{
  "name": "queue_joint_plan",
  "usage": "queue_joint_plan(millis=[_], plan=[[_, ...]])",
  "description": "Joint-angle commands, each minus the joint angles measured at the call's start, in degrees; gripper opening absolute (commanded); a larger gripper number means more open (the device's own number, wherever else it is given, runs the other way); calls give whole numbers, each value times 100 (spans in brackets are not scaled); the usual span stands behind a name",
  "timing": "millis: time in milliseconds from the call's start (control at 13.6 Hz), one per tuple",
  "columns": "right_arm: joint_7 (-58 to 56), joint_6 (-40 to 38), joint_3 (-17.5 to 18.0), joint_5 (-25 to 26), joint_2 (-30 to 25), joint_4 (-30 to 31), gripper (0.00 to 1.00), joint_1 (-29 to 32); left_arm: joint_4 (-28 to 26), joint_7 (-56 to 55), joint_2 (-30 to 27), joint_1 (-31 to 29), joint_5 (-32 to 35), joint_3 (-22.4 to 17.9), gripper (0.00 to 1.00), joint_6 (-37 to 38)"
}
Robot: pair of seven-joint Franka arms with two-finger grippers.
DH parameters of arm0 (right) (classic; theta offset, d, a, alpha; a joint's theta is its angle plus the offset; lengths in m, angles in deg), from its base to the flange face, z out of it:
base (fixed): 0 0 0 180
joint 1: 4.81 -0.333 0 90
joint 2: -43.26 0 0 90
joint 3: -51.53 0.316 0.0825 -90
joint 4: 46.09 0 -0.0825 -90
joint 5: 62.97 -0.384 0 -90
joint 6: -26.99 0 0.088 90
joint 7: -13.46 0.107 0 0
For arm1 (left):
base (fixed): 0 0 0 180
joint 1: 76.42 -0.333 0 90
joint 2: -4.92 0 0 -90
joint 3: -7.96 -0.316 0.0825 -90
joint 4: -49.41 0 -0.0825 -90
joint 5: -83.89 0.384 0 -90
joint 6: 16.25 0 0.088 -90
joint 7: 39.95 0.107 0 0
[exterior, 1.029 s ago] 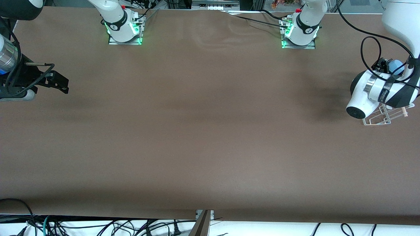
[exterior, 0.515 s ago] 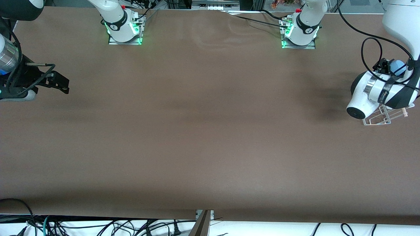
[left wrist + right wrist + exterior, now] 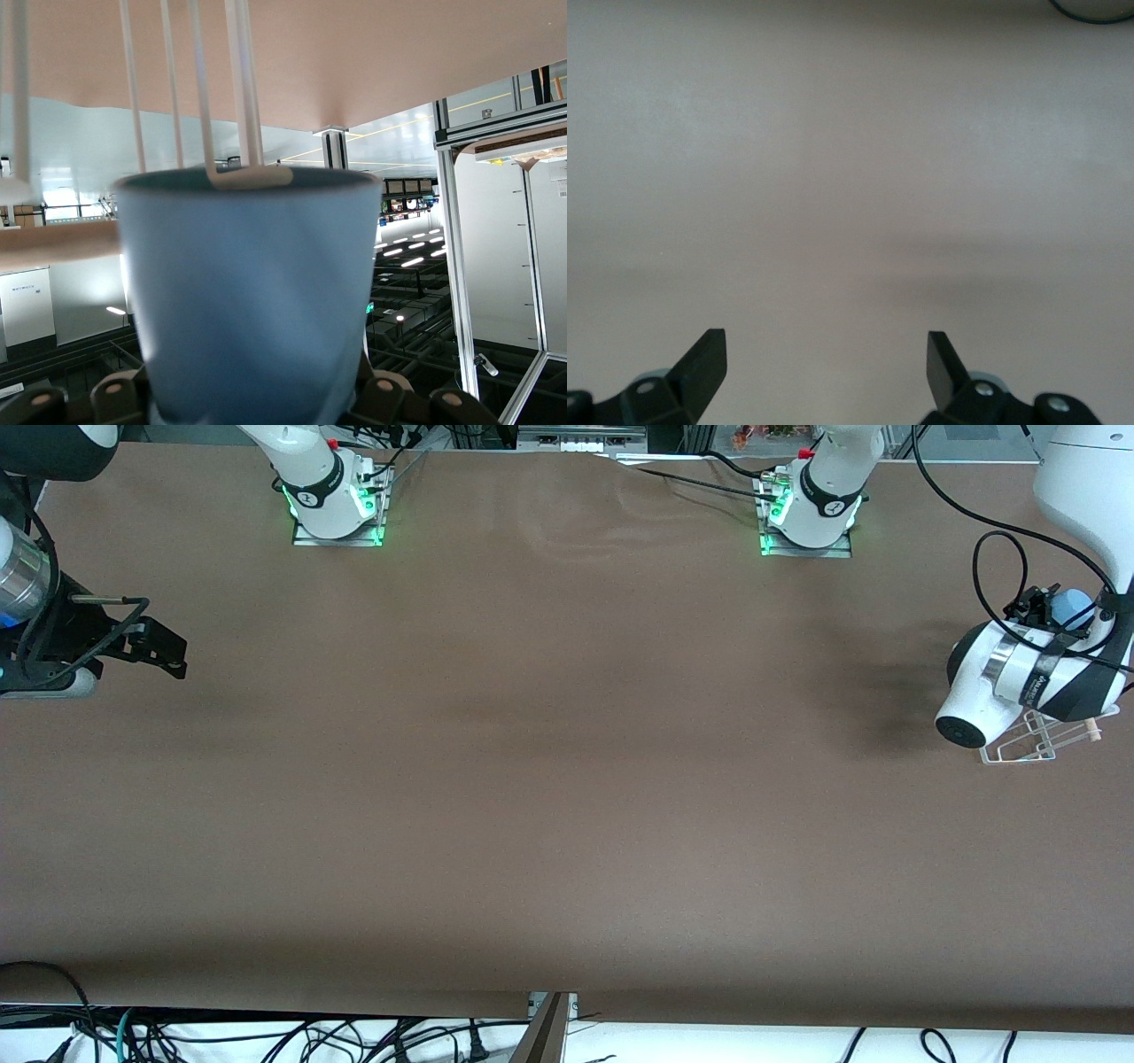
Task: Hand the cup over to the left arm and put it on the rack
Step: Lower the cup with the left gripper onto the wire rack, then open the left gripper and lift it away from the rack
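**Cup meets rack at the table's edge**

Brown tabletop [image 3: 567, 779] fills your view. At the left arm's end, your left gripper [image 3: 1054, 609] has the blue cup [image 3: 248, 301] between its fingers, the cup's rim against a wire peg of the white rack [image 3: 1036, 740]; whether the fingers grip it you cannot tell. Your right gripper [image 3: 824, 363] waits over bare table, jaws wide and empty.

The left arm [image 3: 1028, 677] covers most of the rack [image 3: 1032, 742]. Close up, the cup [image 3: 252, 301] hides the left gripper's fingertips and runs off the frame's lower edge. Only the tips of the right gripper's fingers [image 3: 704, 359] show.
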Motion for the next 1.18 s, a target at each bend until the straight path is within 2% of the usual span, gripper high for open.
queue_joint_plan(millis=[0, 221, 368, 515, 809, 956, 1103], plan=[[-91, 42, 32, 40, -56, 57, 100, 43, 229, 30, 42, 18, 186, 66, 100, 146], [-100, 51, 23, -74, -56, 57, 100, 51, 781, 240, 24, 219, 80, 102, 100, 480], [-100, 51, 23, -74, -56, 57, 100, 60, 1474, 557, 24, 473, -304, 102, 100, 699], [-100, 51, 14, -74, -56, 57, 100, 60, 2658, 585, 42, 798, -1189, 102, 100, 1033], [-92, 51, 14, -74, -56, 57, 100, 60, 4594, 112, 25, 1222, -3535, 93, 100, 1061], [-100, 59, 14, -74, -56, 57, 100, 60, 4913, -195, -28, 1248, -4294, 145, 100, 852], [-100, 59, 14, -74, -56, 57, 100, 60, 5195, -1168, -142, 1370, -4664, 207, 100, 675]])
